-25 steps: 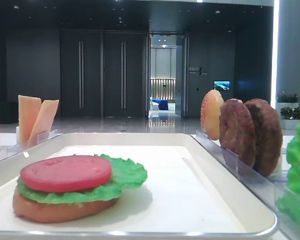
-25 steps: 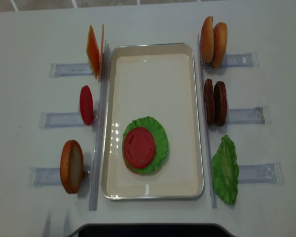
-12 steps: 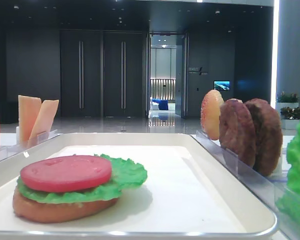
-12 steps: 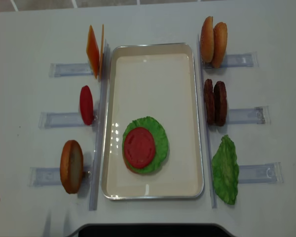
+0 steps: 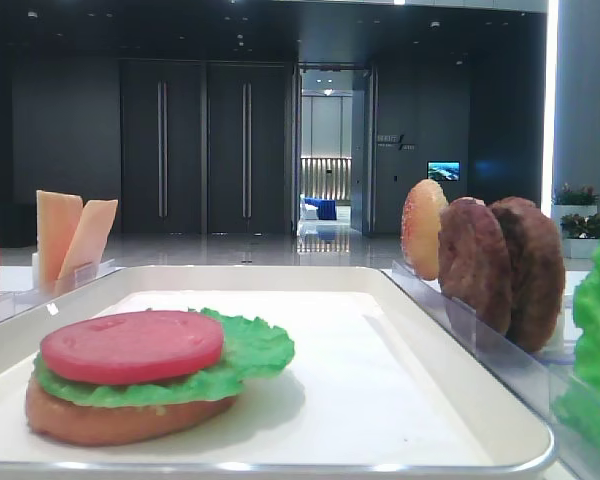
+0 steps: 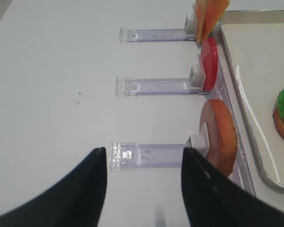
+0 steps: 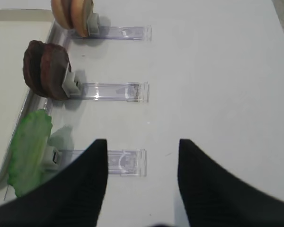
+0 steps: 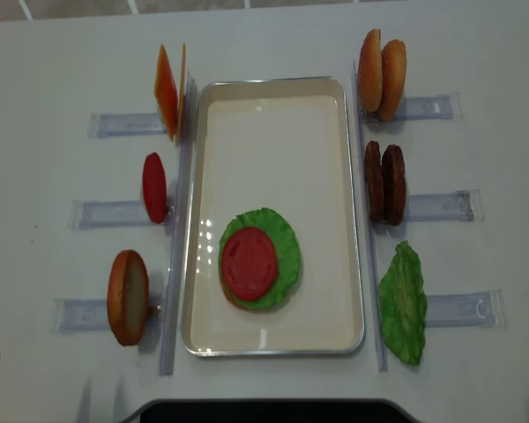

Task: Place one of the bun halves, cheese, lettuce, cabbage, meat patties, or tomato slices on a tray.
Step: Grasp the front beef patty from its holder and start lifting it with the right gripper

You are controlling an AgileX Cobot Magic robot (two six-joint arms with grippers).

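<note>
**Patties lie ahead and left of the right gripper**

White bench (image 8: pixel 273 40) fills every view, with a dark lobby behind in the exterior camera. From the right wrist, the black right gripper (image 7: pixel 139 182) hovers with its jaws well apart and nothing between them, over the end of a clear plastic rack (image 7: pixel 118 161). Ahead of it and to its left stand the two thick dark-brown meat patties (image 7: pixel 45 69), upright on edge, flat faces turned along their rack, so their thin dimension runs along the rack's length. The right arm looks nearer to them than the left. The bright green ruffled lettuce leaf (image 7: pixel 29 151) stands closer still, directly left.

The left gripper (image 6: pixel 144 189) is likewise spread and empty, beside an upright tan-orange bun half (image 6: pixel 220 135).

On the large white rimmed tray (image 8: pixel 273 115) a brown bun base, lettuce and a red tomato slice (image 8: pixel 249 263) are already stacked; a patty seems the likely next layer.
</note>
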